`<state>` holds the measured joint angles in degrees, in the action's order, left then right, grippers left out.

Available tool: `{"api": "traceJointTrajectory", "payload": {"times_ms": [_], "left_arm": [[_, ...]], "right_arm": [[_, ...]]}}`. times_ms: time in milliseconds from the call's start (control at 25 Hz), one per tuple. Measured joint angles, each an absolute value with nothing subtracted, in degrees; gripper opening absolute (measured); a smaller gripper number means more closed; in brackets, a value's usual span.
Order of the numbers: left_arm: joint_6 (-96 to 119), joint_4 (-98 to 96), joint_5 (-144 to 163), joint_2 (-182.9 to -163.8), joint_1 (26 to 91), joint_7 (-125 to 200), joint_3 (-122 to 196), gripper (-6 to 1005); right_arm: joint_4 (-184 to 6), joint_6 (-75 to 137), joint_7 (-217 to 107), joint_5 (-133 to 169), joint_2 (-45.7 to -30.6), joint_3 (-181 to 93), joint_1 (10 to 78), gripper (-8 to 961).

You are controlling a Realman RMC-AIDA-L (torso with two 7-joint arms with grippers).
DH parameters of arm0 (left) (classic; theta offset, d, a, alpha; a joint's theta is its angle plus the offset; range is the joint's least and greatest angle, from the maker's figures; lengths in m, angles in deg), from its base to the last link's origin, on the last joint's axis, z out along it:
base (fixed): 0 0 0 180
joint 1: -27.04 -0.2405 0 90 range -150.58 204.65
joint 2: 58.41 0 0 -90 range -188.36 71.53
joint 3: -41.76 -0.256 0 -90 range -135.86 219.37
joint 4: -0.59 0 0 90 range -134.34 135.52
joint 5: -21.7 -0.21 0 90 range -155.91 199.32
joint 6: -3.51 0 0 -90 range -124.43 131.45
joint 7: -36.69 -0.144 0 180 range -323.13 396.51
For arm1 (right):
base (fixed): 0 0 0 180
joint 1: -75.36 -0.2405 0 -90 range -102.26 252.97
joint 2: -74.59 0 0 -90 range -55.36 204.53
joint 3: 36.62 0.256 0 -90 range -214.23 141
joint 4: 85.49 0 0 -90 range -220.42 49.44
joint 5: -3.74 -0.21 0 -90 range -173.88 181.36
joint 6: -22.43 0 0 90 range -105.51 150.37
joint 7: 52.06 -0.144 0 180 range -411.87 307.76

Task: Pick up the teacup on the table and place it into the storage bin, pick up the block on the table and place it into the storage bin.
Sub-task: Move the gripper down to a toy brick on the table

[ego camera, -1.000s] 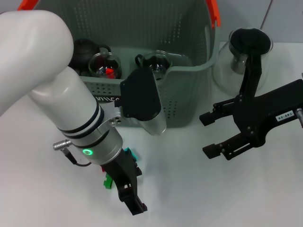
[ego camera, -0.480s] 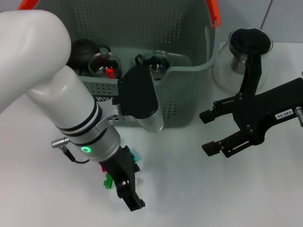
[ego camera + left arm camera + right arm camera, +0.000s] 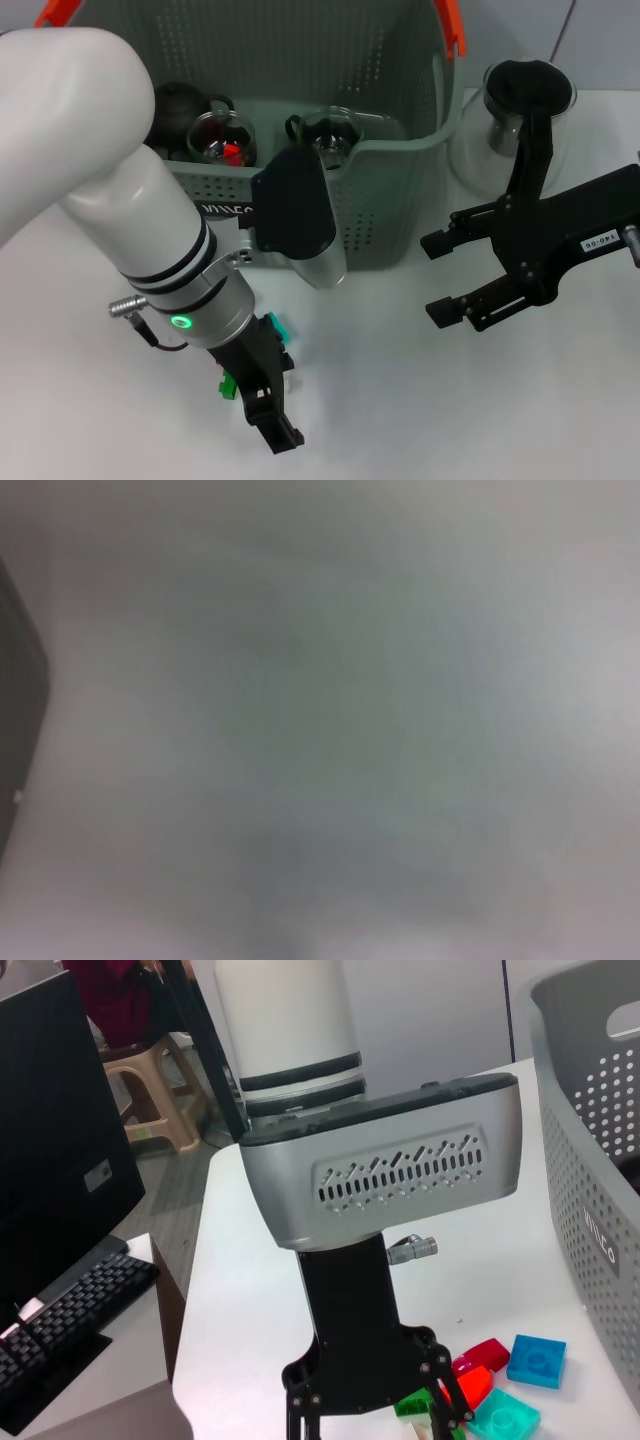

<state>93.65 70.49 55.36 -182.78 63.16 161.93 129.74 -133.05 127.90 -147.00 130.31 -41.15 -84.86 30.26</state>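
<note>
The left gripper (image 3: 272, 415) hangs low over the white table (image 3: 400, 400) at about 6 o'clock from the grey-green storage bin (image 3: 390, 200), among a cluster of coloured blocks (image 3: 505, 1385); whether its fingers hold one I cannot tell. The right gripper (image 3: 445, 280) hovers open and empty at roughly 4 o'clock from the bin, below a glass jar (image 3: 500, 120). Glass teacups (image 3: 222, 140) already sit inside the bin.

The bin (image 3: 390, 190) carries a small black label (image 3: 228, 209) with white lettering, half hidden and not legible. The right gripper (image 3: 462, 280) has a white sticker (image 3: 598, 243) with digits, upside down and too small to read surely.
</note>
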Motion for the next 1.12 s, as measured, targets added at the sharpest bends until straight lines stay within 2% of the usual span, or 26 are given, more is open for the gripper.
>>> {"api": "traceJointTrajectory", "payload": {"times_ms": [1120], "left_arm": [[95.9, 70.0, 53.6, -182.69, 64.3, 160.9, 129.7, 900]], "right_arm": [[-133.0, 127.9, -146.6, 130.3, -41.17, -84.0, 30.3, 912]]}}
